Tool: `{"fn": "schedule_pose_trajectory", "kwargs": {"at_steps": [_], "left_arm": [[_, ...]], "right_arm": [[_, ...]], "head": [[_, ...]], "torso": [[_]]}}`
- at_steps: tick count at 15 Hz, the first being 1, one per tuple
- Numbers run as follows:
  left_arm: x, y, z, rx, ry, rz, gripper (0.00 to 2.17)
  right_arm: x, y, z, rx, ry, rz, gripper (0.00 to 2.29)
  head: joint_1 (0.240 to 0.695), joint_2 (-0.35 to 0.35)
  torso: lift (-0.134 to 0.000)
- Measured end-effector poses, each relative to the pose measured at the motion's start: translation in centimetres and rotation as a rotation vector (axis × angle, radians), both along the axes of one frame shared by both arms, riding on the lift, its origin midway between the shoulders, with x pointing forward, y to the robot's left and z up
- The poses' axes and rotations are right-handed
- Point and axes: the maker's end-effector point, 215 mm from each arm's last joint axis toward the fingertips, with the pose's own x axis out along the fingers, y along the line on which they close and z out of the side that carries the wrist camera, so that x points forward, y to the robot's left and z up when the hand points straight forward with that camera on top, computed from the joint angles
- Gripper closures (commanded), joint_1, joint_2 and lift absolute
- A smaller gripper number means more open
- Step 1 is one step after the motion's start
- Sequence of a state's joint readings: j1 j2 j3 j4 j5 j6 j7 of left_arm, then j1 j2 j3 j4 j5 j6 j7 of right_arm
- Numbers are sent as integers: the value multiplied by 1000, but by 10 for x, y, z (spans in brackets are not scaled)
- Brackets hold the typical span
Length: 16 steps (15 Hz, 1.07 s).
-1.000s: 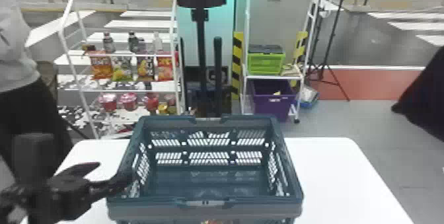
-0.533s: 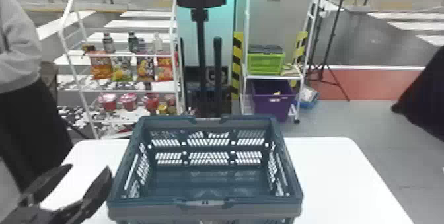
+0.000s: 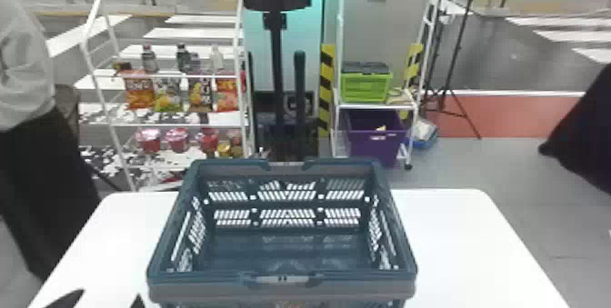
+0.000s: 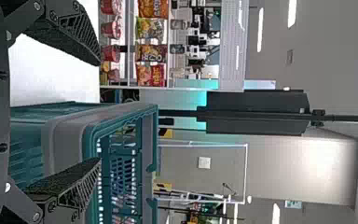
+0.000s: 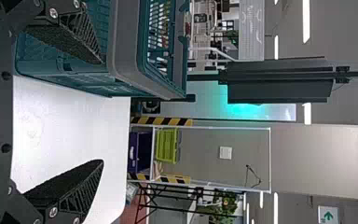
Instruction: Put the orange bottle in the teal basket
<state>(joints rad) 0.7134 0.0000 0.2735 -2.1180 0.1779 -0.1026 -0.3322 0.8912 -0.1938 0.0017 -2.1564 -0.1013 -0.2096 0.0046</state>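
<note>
Nearest, at the left, is the left gripper (image 3: pixel 104 300), its two flat black fingers spread apart, with nothing between the tips; they taper to points, with grainy pads and ribbed backs. It sits just left of the basket's near corner. The right gripper (image 5: pixel 103 112) has its matching fingers parted too; in its wrist view one finger overlaps the basket, the other the table.

The teal basket (image 3: pixel 204 291) stands upright on the smooth white table (image 3: pixel 454 239): a rectangular plastic box with slotted walls and a broad grey band around the rim. Low on its near wall is a blurred orange patch (image 3: pixel 291 305); I cannot tell whether that is the orange bottle, nor where the bottle lies relative to the fingers.

Beyond, at the left, a white metal shelf (image 3: pixel 175 125) carries bottles (image 3: pixel 147 59), shiny snack bags (image 3: pixel 139 89) and round red tubs (image 3: pixel 147 141). Right of it, a slatted green crate (image 3: pixel 366 86) sits above a purple bin (image 3: pixel 373 143).
</note>
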Motion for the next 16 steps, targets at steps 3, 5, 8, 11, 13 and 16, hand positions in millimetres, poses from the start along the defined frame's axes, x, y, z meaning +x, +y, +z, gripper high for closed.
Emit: {"fn": "schedule_pose_trajectory", "kwargs": {"at_steps": [3, 5, 8, 11, 13, 16], "left_arm": [[-7, -14, -12, 10, 6, -8, 188], [-11, -19, -16, 7, 3, -4, 188], [-17, -20, -15, 8, -18, 6, 188], [-22, -19, -11, 11, -35, 16, 188], [-24, -18, -11, 12, -36, 24, 184], [-25, -19, -13, 13, -31, 26, 184]], "right_arm": [[1, 5, 1, 3, -3, 11, 140], [0, 8, 2, 6, -8, 18, 140], [-3, 13, 1, 7, -6, 26, 140], [-6, 16, 0, 10, -1, 31, 140], [-7, 18, 2, 14, -1, 33, 140], [-7, 22, 5, 25, -6, 37, 140]], "head": [[499, 0], [499, 0], [499, 0], [499, 0], [499, 0], [499, 0]], "torso": [[0], [0], [0], [0], [0], [0]]}}
